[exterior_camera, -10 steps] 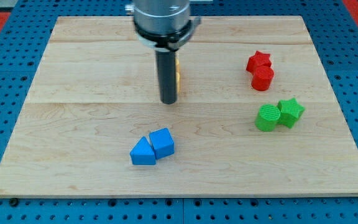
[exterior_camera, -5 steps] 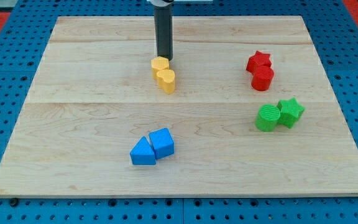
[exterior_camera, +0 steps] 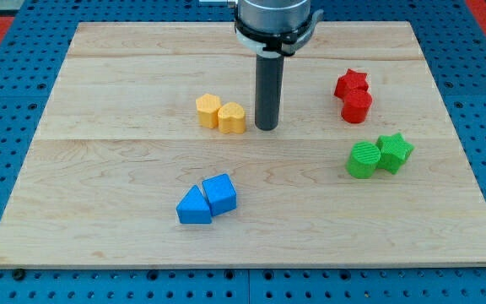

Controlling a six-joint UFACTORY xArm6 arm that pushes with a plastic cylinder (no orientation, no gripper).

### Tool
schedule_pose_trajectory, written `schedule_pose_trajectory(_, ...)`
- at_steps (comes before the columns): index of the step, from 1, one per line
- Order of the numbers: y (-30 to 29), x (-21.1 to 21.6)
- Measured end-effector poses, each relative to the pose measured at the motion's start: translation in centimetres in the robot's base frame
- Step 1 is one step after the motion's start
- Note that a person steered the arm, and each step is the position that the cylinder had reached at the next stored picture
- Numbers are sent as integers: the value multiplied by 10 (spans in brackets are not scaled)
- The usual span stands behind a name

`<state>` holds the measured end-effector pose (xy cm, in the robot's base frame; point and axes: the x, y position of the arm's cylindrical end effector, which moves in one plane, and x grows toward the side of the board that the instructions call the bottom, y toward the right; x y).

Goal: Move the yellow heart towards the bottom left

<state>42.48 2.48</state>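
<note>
Two yellow blocks [exterior_camera: 220, 113], two blue [exterior_camera: 207, 200], two red [exterior_camera: 353, 95], two green [exterior_camera: 379, 156]; my tip [exterior_camera: 267, 127], gripperless, beside yellow.

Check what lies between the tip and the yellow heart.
Nothing: in the camera view only bare board separates my tip from the yellow heart, which sits just to its left.

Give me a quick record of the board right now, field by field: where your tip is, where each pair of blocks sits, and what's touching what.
tip: my tip just to the view's right of the yellow heart, small gap
yellow pair: heart touching yellow hexagon on its left
red pair: red star above red cylinder, touching
green pair: green cylinder beside green star, touching
blue pair: blue triangle and blue cube, touching, bottom centre-left
</note>
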Motion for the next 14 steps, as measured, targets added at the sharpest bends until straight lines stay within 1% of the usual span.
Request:
schedule_pose_trajectory(1, -38, -21)
schedule_pose_trajectory(2, -65, -58)
schedule_pose_trajectory(3, -97, -78)
schedule_pose_trajectory(4, -97, -66)
schedule_pose_trajectory(6, -57, -33)
schedule_pose_trajectory(7, -57, -16)
schedule_pose_trajectory(8, -76, 5)
schedule_pose_trajectory(9, -63, 29)
schedule_pose_trajectory(10, -63, 55)
schedule_pose_trajectory(11, -117, 67)
schedule_pose_trajectory(12, -169, 65)
schedule_pose_trajectory(13, -207, 61)
schedule_pose_trajectory(14, -240, 74)
